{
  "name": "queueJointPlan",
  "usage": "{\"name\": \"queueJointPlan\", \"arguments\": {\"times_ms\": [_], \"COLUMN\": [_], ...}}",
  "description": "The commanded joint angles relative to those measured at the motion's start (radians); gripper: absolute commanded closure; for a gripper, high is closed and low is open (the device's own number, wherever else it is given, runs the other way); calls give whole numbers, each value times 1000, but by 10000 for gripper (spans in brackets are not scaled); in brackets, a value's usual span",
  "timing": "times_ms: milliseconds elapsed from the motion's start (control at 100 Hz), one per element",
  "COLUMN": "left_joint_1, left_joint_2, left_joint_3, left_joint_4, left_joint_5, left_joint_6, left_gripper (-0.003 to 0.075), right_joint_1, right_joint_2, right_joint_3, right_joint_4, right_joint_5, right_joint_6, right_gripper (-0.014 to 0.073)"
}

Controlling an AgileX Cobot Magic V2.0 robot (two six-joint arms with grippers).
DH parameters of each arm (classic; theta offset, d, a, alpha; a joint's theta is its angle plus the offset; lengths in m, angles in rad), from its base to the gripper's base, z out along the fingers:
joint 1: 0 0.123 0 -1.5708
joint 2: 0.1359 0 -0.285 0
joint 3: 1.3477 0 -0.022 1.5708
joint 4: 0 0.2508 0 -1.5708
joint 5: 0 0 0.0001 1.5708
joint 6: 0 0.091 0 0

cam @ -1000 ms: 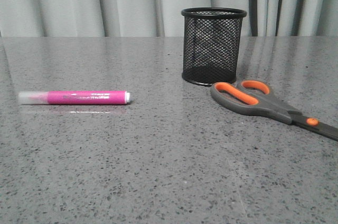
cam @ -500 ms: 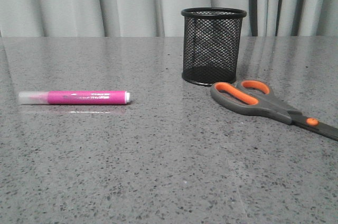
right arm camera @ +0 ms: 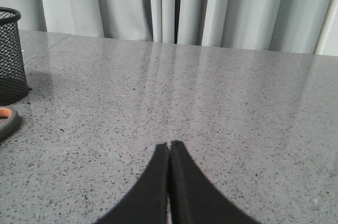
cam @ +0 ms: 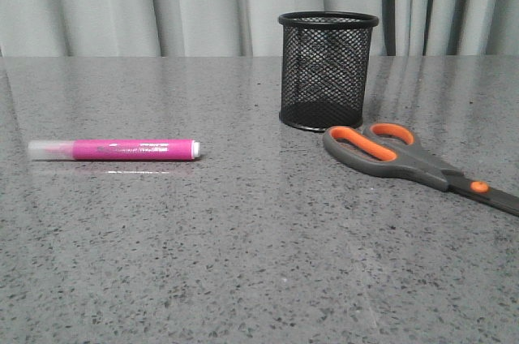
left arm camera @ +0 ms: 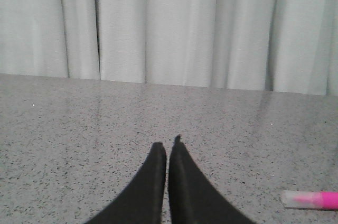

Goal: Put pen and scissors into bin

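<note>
On the table [cam: 243,263], a magenta pen [cam: 113,149], clear-capped.

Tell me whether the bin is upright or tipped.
Upright. The bin stands on its base on the table, rim on top, open mouth facing up. Nothing shows through its mesh.

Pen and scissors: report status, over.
Left gripper and right gripper shut, empty, fingers off the objects. Pen and scissors flat on table, outside the bin. Nothing blocking either.
</note>
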Motion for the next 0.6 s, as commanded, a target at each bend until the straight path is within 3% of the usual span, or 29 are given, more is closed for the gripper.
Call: {"name": "queueJointPlan", "arguments": {"times_ms": [0, 280, 590], "left_joint_1": [-7, -7, -7], "left_joint_2": [-33, -33, -33], "left_joint_3": [45, 45, 45], "left_joint_4": [-9, -31, -291], "left_joint_5": [-80, -89, -88], "left_joint_6": [-6, -6, -6], "left_gripper": [739, 739, 739], "right_joint_1": [-6, -6, -6], "right_joint_2": [-19, -19, -19], "right_joint_3": [16, 16, 16], "right_joint_4": [-10, 26, 418], "right_joint_5": [-90, -116, -177], "right_joint_6": [-3, -3, -3], "right_gripper": [670, 670, 670]}}
